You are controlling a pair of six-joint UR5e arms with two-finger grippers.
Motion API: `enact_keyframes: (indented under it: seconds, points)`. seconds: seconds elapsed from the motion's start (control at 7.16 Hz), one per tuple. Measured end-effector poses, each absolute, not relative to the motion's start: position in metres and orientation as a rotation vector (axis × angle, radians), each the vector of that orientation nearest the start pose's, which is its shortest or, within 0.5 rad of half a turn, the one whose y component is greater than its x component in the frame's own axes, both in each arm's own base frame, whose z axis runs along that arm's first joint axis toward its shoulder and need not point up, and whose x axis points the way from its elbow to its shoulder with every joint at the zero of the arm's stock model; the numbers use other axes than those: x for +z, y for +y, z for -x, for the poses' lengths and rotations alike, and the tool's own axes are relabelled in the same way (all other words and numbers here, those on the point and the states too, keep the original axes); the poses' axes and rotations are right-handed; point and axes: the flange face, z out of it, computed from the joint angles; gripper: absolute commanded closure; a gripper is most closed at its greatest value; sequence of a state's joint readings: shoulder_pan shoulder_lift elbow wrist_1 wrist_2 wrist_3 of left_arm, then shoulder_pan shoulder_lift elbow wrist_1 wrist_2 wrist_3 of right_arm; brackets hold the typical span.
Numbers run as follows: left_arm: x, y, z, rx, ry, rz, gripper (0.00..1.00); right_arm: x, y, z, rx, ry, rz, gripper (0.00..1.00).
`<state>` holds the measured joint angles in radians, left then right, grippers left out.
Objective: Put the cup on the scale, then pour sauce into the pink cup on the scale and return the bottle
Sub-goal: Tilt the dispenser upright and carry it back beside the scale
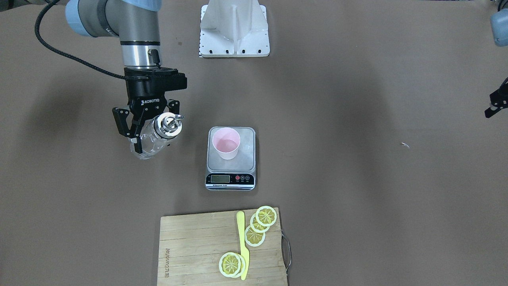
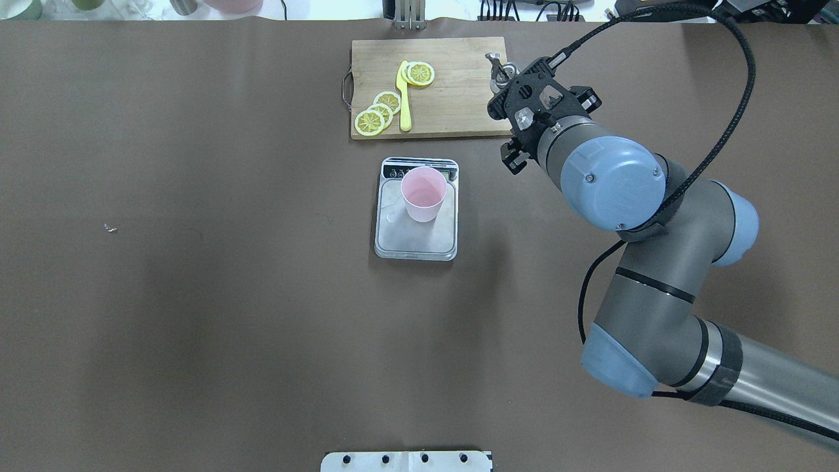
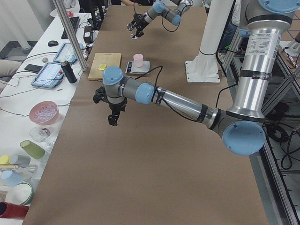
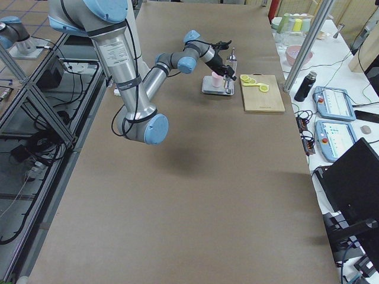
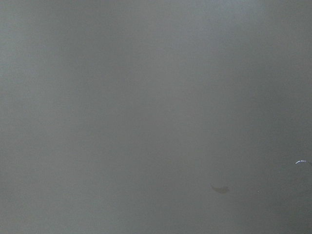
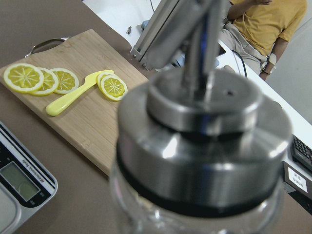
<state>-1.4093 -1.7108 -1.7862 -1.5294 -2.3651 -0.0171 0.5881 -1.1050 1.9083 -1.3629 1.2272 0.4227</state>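
Two arms on this rig, but only one is busy.

Front view: the right gripper is clamped round the body of the bottle. It holds the bottle off the table, off to one side of the scale with a clear gap between them. The cup stands upright roughly mid-plate, so step one looks done. The left gripper just pokes in at the frame's edge, far from everything. I can't tell if it's open or closed.

Overhead view: the cup sits on the scale, and from this angle the bottle's spout lines up with the end of the cutting board. There's a pale patch in the bottom of the cup. It might be liquid or just the cup's floor, too hard to call from here.

Side views: the bottle hangs well off upright, next to the scale and not over the cup.

Right wrist view: the metal cap fills the frame, with lemon slices and a yellow knife on the board behind it.

Left wrist view: nothing but brown table.

My read is that we're at the pouring step. The next move needs the spout carried over the cup's mouth. Then it needs a slow further tilt, so the stream lands inside and the light cup doesn't get knocked.
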Motion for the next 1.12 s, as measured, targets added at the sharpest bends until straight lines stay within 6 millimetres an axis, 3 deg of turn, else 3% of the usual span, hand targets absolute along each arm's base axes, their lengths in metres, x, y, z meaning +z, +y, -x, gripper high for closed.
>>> enact_keyframes:
  seconds: [0.84, 1.12]
  points:
    - [0.508, -0.550, -0.025, 0.343, 0.798, -0.233, 0.02, 0.292, -0.465, 0.373, -0.002, -0.700, -0.943, 1.00]
    - [0.514, -0.551, -0.026, 0.356, 0.796, -0.228, 0.02, 0.336, -0.468, 0.378, 0.046, -0.733, -0.930, 1.00]
